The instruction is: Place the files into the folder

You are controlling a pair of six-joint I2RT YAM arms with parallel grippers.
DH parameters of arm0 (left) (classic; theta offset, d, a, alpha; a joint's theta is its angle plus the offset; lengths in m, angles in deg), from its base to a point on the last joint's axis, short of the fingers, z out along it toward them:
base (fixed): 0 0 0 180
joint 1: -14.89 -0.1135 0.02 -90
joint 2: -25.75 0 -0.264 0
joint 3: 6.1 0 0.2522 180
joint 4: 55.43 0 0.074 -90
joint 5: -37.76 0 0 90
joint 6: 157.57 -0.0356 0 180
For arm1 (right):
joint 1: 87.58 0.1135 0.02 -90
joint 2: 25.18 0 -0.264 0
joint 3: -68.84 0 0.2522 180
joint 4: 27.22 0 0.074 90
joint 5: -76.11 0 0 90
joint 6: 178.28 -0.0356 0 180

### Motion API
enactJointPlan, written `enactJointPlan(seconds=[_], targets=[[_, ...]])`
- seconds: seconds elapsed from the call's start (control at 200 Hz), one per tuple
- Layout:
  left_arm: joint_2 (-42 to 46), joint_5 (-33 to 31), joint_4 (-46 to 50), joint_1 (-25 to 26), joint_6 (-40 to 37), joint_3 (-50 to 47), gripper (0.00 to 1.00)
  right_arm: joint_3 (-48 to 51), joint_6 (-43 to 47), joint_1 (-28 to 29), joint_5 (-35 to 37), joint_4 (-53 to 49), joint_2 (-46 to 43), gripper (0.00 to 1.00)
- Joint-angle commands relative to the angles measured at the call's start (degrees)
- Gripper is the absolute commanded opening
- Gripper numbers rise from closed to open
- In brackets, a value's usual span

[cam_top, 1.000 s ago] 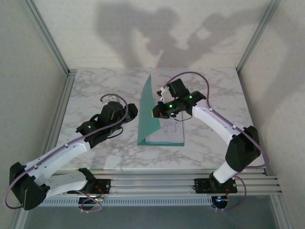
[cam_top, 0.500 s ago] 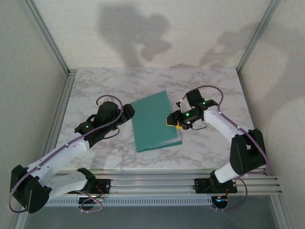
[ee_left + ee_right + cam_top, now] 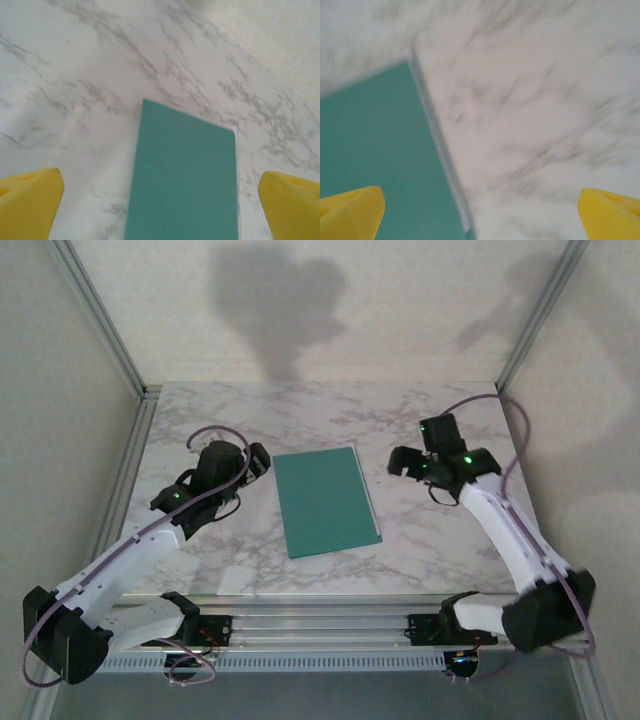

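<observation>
Left hand (image 3: pixel 256 459) gapes wide and empty just left of the folder (image 3: pixel 326 502) — right hand (image 3: pixel 401 462) equally wide, near its far right corner. The folder lies closed, flat on the tabletop (image 3: pixel 440 530) between them.

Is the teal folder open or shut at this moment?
Shut: the folder lies flat on the table, teal cover down, with a thin white edge showing along one long side.

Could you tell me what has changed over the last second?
The upright cover of the folder fell shut over the files, leaving a pale edge showing. The right gripper released it, opened and withdrew rightward. The left gripper opened wider and shifted slightly left. The folder turned slightly counter-clockwise.
</observation>
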Motion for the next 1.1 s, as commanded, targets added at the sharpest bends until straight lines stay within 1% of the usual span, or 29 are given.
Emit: enactJointPlan(seconds=[0.0, 0.04, 0.09, 0.135, 0.16, 0.27, 0.345, 0.395, 0.441, 0.526, 0.556, 0.586, 0.611, 0.651, 0.721, 0.761, 0.806, 0.846, 0.886, 0.911, 0.941, 0.976, 1.096], targets=[[-1.3, -9.7, 3.4, -0.3, -4.0, 2.0, 1.00, 11.2, 8.1, -1.6, 21.0, 16.8, -7.3, 0.99], [-1.7, -11.8, 3.9, -0.4, -3.5, 2.1, 1.00, 19.2, 14.3, -2.0, 22.1, 28.4, -10.0, 0.99], [-2.2, -14.2, 4.2, -0.3, -3.2, 1.9, 1.00, 27.7, 18.9, -2.8, 22.4, 42.6, -11.7, 0.99], [-2.6, -16.1, 4.3, -0.3, -2.6, 1.5, 1.00, 33.5, 24.2, -3.2, 21.2, 51.9, -11.2, 0.99], [-2.7, -16.9, 4.0, -0.3, -2.5, 1.1, 1.00, 35.6, 25.7, -3.6, 21.1, 54.7, -10.4, 0.99], [-2.7, -19.4, 1.3, -0.3, -3.1, -1.5, 0.99, 38.6, 24.2, -7.2, 16.6, 57.2, -5.1, 0.99], [-3.0, -19.8, -0.5, -0.4, -4.4, -2.7, 0.99, 40.8, 23.2, -9.3, 13.4, 64.0, -1.3, 0.99], [-3.1, -19.6, -1.6, -0.4, -5.0, -3.4, 1.00, 41.0, 22.6, -10.4, 12.6, 67.3, 1.9, 0.99], [-3.0, -19.3, -3.5, -0.4, -7.0, -4.5, 1.00, 40.9, 22.2, -11.8, 10.7, 70.3, 5.0, 0.99], [-3.0, -20.3, -4.3, -0.6, -7.2, -5.6, 1.00, 41.4, 20.4, -14.4, 6.7, 77.4, 10.3, 0.99], [-3.0, -20.7, -4.5, -0.7, -7.5, -5.8, 1.00, 40.7, 20.6, -14.9, 5.7, 77.1, 11.3, 0.99], [-3.0, -21.0, -4.4, -0.8, -7.4, -6.1, 1.00, 40.5, 21.2, -15.4, 5.0, 79.5, 12.6, 0.99], [-2.9, -21.1, -4.4, -0.8, -7.4, -6.3, 0.99, 39.6, 20.5, -15.8, 4.3, 78.1, 13.4, 0.99], [-2.7, -21.3, -4.6, -1.1, -7.4, -6.8, 1.00, 39.6, 20.4, -16.3, 2.9, 79.3, 14.7, 0.99], [-2.0, -21.2, -5.6, -1.4, -8.1, -8.2, 0.99, 42.1, 22.2, -16.5, -1.1, 85.1, 15.7, 0.99], [-1.4, -21.4, -5.9, -1.5, -8.0, -9.0, 1.00, 45.7, 22.4, -16.5, -1.9, 91.3, 17.1, 0.99], [-0.4, -21.3, -8.4, -1.7, -9.4, -10.8, 1.00, 48.5, 22.5, -16.6, -2.3, 98.5, 19.0, 0.99], [0.7, -21.6, -11.3, -1.8, -10.7, -12.9, 1.00, 48.1, 22.4, -16.6, -2.9, 95.4, 18.1, 0.99], [2.0, -22.5, -14.9, -2.1, -12.8, -15.3, 1.00, 47.1, 22.8, -16.4, -2.3, 95.1, 18.8, 0.99], [2.6, -23.4, -17.0, -2.3, -14.3, -16.9, 0.99, 46.2, 22.9, -16.1, -1.8, 92.6, 18.5, 0.99], [3.3, -24.3, -19.6, -3.2, -15.7, -18.8, 1.00, 46.2, 23.3, -15.7, -1.3, 93.5, 18.9, 0.99], [3.9, -23.8, -22.4, -5.1, -17.5, -21.0, 1.00, 46.1, 23.4, -15.4, -0.8, 92.7, 18.8, 0.99], [5.9, -17.4, -33.8, -14.5, -25.8, -28.1, 1.00, 46.0, 23.6, -15.2, -0.6, 93.2, 18.9, 0.99]])
